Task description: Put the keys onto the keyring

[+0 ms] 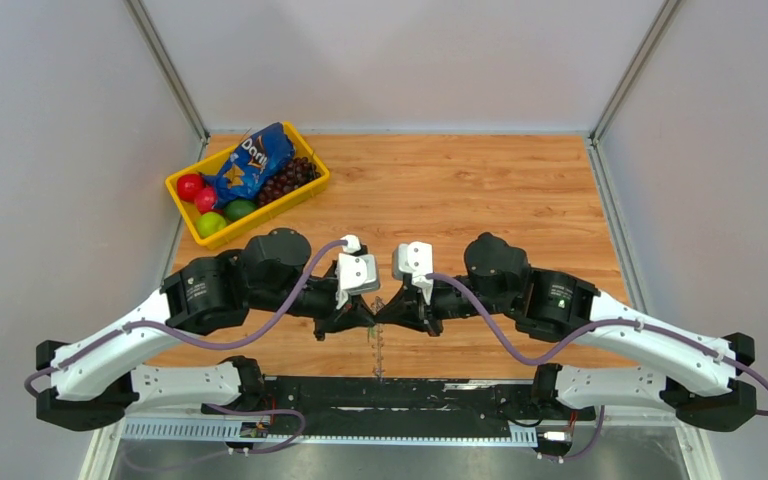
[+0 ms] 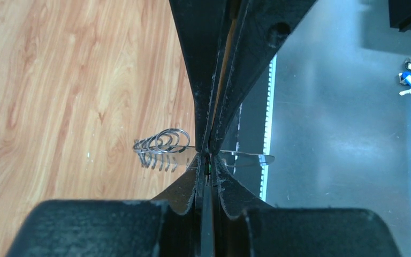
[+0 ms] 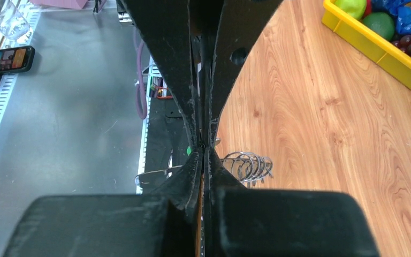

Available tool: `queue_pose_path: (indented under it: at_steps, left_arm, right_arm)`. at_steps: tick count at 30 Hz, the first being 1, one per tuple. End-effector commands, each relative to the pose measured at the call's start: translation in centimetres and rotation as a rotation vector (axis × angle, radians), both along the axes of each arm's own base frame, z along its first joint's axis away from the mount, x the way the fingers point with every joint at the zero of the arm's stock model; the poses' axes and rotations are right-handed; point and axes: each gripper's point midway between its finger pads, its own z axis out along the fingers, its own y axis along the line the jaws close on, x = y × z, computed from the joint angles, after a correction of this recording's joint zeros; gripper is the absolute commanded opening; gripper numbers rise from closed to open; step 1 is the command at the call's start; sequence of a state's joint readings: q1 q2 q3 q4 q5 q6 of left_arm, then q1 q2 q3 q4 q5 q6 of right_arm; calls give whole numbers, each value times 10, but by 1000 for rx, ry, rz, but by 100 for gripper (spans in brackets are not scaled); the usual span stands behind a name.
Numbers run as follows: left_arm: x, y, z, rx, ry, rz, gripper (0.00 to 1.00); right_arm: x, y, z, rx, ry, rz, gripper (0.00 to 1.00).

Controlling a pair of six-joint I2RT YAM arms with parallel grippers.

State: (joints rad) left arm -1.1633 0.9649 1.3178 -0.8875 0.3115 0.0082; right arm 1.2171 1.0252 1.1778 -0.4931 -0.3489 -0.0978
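Observation:
My two grippers meet tip to tip above the table's near edge. In the left wrist view my left gripper point(image 2: 207, 160) is pressed together on the keys, of which only the green tag point(image 2: 207, 167) shows between the fingers. The keyring point(image 2: 163, 142) is a thin silvery hoop seen edge-on, with a cluster of small rings over the wood. Its wire runs through the tips of my right gripper point(image 3: 203, 152), which is shut on it. From above, the keyring point(image 1: 379, 350) hangs just below the left gripper point(image 1: 362, 318) and the right gripper point(image 1: 392, 312).
A yellow bin point(image 1: 185, 195) at the back left holds a blue chips bag point(image 1: 253, 160), fruit and grapes. The wooden table ends just below the grippers at a black rail point(image 1: 410, 392). A phone point(image 3: 5, 58) lies on the perforated rail at the grey floor's far edge.

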Motion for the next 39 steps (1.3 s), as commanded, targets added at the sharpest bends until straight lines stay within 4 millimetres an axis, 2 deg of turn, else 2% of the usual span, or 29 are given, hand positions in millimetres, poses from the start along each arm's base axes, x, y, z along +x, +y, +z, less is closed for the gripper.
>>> queue_pose_path:
  at_steps: [1, 7, 10, 15, 22, 39]
  left_arm:
    - [-1, -3, 44, -178, -82, -16, 15]
    - [-4, 0, 63, -282, -125, -32, 28]
    - [-7, 0, 68, -313, -135, -46, 30]
    - [-10, -1, 72, -339, -140, -68, 31]
    - [-11, -5, 66, -331, -133, -78, 32]
    - [-9, -7, 62, -329, -147, -82, 30]
  right_arm:
    - [-5, -5, 30, 115, -25, -3, 0]
    - [-3, -12, 46, 170, -17, -41, 0]
    - [-3, -15, 53, 194, -6, -51, 0]
    - [-4, -18, 63, 229, -2, -61, 0]
    - [-6, -20, 72, 259, 16, -62, 0]
    - [-14, -19, 81, 285, 22, -22, 0]
